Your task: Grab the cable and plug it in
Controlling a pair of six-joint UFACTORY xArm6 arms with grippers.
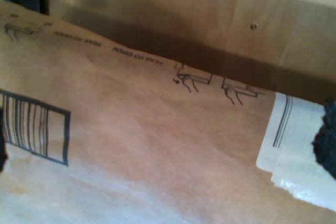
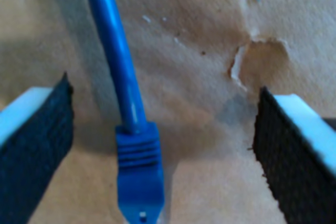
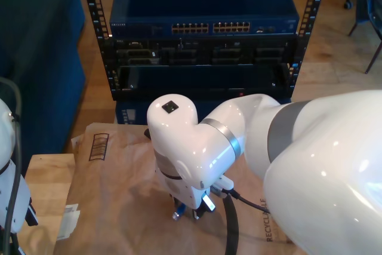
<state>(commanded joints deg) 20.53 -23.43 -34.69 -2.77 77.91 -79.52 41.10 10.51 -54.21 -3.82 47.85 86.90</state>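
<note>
- My second gripper (image 2: 157, 129) is spread wide, its black pads (image 2: 34, 145) either side of the cable (image 2: 118, 66) without touching it.
- The cable's blue plug boot (image 2: 139, 174) lies on brown paper (image 3: 119, 207) between the jaws.
- In the exterior view, the network switch (image 3: 203, 7) sits at 12 o'clock from that arm.
- My first gripper: it is open and empty.
</note>
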